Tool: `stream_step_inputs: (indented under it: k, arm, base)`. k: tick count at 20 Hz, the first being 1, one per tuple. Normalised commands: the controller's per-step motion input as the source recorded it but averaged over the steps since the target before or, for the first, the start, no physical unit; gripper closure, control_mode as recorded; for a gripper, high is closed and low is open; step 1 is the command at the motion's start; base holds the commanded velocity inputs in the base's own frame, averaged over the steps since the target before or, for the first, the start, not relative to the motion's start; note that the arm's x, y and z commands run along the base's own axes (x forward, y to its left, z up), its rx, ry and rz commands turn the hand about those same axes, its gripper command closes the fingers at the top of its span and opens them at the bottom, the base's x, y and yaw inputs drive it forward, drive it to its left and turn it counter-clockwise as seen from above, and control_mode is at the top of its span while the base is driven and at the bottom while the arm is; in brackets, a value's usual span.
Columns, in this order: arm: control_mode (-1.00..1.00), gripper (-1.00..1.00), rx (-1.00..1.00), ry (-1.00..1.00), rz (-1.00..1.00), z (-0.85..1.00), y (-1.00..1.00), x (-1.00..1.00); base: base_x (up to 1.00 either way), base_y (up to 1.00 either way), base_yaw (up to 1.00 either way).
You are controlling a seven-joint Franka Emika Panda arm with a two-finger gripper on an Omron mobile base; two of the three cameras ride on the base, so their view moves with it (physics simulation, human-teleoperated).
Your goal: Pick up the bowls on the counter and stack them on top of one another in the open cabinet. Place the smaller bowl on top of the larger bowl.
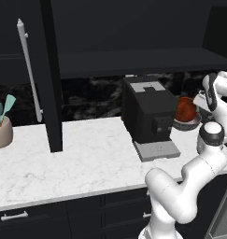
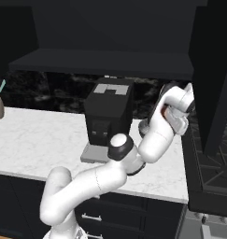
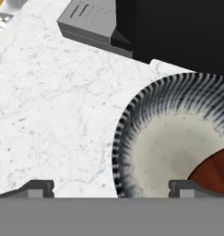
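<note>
Standing in front of the machine, I am seeing the white jointed arm (image 1: pixel 180 196) bending up from the black drawer fronts and reaching off to the right end of the long white veined marble counter (image 1: pixel 77 158). Its two-finger gripper (image 3: pixel 111 189) is hanging low over the stone with its dark tips spread wide and nothing between them; one tip (image 3: pixel 37 188) is sitting over bare marble, the other (image 3: pixel 187 188) over the inside of the wide grey bowl with the striped, mottled wall and pale floor (image 3: pixel 164 138). So the rim of that larger bowl is lying between the two tips. The small glossy reddish-brown bowl (image 1: pixel 185 109) is resting inside the grey one, right of the boxy black coffee machine (image 1: pixel 147 114), on the counter and not yet up on the shelf. I judge both bowls to be stiff, glazed and slippery, and likely to chip if knocked, so a pinch across the thin rim wall is looking safest, one tip inside and one outside, squeezed firmly but not hard. The red one is sitting loose in the grey, so it may slide when lifted. Further left a beige utensil pot (image 1: pixel 2 133) is standing near the counter's end, and beyond and above, the black open cabinet with its dark shelf (image 1: pixel 133 60) and silver bar handle (image 1: pixel 30 70) is waiting.
</note>
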Motion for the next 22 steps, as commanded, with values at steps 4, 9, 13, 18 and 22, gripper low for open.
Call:
stream_step_inputs:
  k: [4, 9, 13, 18, 22]
  arm:
    - [-1.0, -1.0, 0.02, 0.0, 0.0, -0.46, 0.75, -0.01]
    - [-1.0, -1.0, 0.0, 0.0, 0.0, -0.59, 0.51, -0.03]
    - [-1.0, -1.0, -0.02, 0.0, 0.0, -0.71, 0.31, -0.02]
    - [-1.0, 1.0, -0.08, -0.05, -0.02, -0.49, 0.16, -0.07]
    - [-1.0, 1.0, 0.0, -0.02, -0.01, 0.0, 0.0, 0.01]
  base:
    - [0.0, 0.0, 0.0]
    - [0.0, 0.0, 0.0]
    - [0.0, 0.0, 0.0]
    - [0.0, 0.0, 0.0]
    - [0.0, 0.0, 0.0]
